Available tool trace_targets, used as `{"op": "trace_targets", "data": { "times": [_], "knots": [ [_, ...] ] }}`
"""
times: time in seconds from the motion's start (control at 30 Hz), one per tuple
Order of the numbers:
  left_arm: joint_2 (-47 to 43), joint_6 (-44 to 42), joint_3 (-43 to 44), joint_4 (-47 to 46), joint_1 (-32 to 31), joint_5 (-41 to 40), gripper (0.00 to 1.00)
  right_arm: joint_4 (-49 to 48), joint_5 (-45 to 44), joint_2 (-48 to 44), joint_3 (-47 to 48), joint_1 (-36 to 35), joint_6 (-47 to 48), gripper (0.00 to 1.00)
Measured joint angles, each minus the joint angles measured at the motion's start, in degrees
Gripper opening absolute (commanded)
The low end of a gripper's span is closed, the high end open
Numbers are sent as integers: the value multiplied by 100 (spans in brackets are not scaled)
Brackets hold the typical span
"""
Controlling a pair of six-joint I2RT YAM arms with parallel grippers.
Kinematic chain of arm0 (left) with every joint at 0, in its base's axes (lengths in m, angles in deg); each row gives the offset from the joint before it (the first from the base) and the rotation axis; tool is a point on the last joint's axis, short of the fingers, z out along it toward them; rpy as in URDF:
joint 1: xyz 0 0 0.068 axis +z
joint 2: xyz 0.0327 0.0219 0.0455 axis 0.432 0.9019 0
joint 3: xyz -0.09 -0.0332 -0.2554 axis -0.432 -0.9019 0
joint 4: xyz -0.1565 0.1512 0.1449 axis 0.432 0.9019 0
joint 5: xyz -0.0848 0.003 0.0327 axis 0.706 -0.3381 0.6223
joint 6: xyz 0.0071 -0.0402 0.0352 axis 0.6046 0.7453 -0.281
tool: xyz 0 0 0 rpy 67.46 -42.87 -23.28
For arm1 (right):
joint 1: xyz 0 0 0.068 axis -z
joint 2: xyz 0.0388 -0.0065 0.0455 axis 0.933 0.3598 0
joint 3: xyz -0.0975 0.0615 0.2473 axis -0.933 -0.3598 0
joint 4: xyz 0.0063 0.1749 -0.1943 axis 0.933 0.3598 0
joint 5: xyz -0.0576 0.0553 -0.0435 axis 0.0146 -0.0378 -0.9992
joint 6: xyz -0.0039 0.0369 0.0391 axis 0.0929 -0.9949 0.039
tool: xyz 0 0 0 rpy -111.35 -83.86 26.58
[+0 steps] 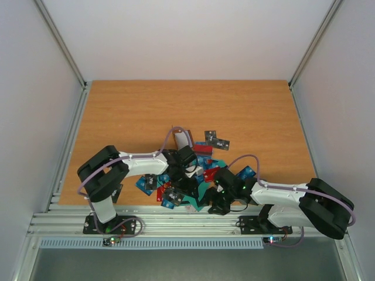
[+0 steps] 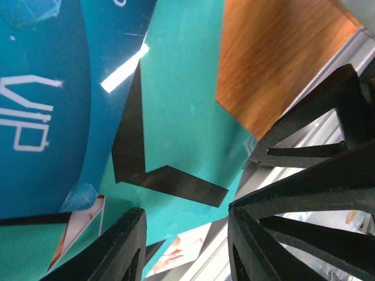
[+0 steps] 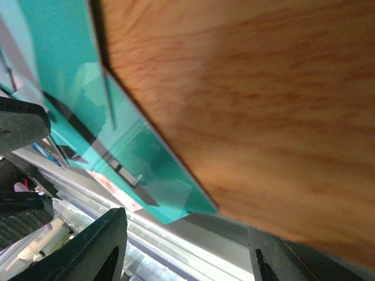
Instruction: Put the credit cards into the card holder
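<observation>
Two arms over heaped cards [image 1: 203, 148] — near edge of bench [image 1: 193, 105].
Left claw [image 2: 186, 240] spread above a teal card [image 2: 187, 117]; right claw [image 3: 181, 252] spread too, at the bench edge — card holder not made out.

credit cards [image 1: 203, 148] piled at near edge, open table [image 1: 187, 111] beyond

The arms [image 1: 140, 164] hide much of the credit cards [image 1: 204, 149]. The teal card [image 2: 187, 117] is cut off at the edges.
</observation>
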Motion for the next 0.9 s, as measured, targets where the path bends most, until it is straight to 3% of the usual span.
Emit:
{"op": "trace_targets", "data": {
  "times": [0.47,0.9],
  "knots": [
    [256,-15,-26,-271,15,219,38,-1941,352,525,-439,-37,-192,42],
    [284,57,-166,-632,33,470,38,-1480,105,52,-492,-37,-245,26]
  ]
}}
